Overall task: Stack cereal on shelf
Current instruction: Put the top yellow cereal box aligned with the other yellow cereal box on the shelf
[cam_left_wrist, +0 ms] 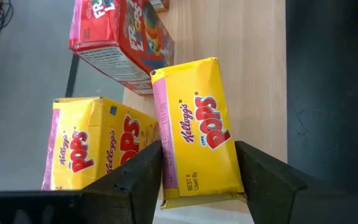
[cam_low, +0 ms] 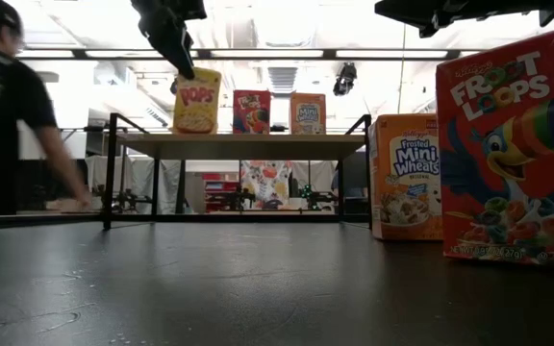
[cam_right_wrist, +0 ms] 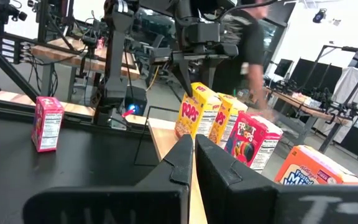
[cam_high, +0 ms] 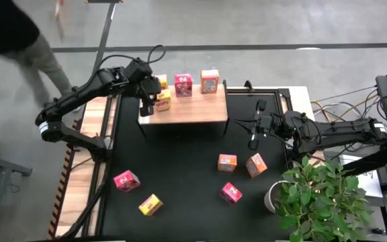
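Observation:
The shelf (cam_high: 193,111) is a light wooden board on thin black legs at the far side of the black mat. On it stand two yellow cereal boxes (cam_high: 163,102) (cam_high: 160,83), a pink-red one (cam_high: 183,85) and an orange one (cam_high: 209,81). My left gripper (cam_left_wrist: 197,155) reaches down over the nearer yellow box (cam_left_wrist: 194,140), open, with one finger on each side of its top. That box stands upright on its base on the shelf (cam_low: 197,101). My right gripper (cam_high: 253,141) hovers shut above the mat, right of the shelf. Several more boxes lie on the mat (cam_high: 126,180) (cam_high: 227,161). My left gripper comes slanting down from above, and its fingers (cam_left_wrist: 142,177) stand close on either side of the yellow box's top end (cam_left_wrist: 185,180). The box stands upright on the shelf. Whether the fingers touch its sides, I cannot tell.
On the mat lie a yellow box (cam_high: 150,204), two orange boxes (cam_high: 256,165) and two pink-red ones (cam_high: 231,193). A potted plant (cam_high: 321,195) stands at the near right corner. A person (cam_high: 19,40) moves beyond the table's far left.

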Available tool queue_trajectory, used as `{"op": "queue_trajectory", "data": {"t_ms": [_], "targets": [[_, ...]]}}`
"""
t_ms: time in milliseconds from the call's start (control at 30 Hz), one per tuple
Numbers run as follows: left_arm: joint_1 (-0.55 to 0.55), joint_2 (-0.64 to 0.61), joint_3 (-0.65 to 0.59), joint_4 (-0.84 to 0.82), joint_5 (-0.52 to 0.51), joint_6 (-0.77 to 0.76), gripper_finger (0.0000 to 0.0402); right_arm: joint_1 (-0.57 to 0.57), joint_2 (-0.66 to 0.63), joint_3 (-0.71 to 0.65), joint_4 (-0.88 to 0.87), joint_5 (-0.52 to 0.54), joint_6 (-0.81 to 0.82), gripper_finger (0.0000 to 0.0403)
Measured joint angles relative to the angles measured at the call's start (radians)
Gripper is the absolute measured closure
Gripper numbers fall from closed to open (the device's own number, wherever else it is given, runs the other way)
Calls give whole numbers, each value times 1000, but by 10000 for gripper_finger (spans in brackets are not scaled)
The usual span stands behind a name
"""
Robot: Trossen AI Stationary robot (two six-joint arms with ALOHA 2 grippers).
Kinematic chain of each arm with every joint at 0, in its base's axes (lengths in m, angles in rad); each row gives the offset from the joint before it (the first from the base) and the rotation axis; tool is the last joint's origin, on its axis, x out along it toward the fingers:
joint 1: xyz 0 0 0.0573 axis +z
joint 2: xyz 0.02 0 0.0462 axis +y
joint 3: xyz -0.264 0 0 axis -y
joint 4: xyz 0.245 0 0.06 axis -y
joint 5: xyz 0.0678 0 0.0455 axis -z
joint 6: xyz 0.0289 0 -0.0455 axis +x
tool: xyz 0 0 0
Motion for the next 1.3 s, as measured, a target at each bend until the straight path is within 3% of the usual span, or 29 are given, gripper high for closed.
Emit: {"op": "queue_trajectory", "data": {"t_ms": [533, 967, 1133, 1300], "targets": [[0, 0, -29, 2, -4, -1, 216, 0, 0, 0, -6, 0, 6, 394], [-4, 0, 18, -29, -4, -18, 154, 0, 0, 0, -6, 0, 6, 394], [-12, -2, 93, -73, -3, -33, 155, 0, 0, 0, -7, 0, 5, 394], [-23, -4, 107, -9, -3, -91, 177, 0, 0, 0, -7, 0, 4, 394]]}}
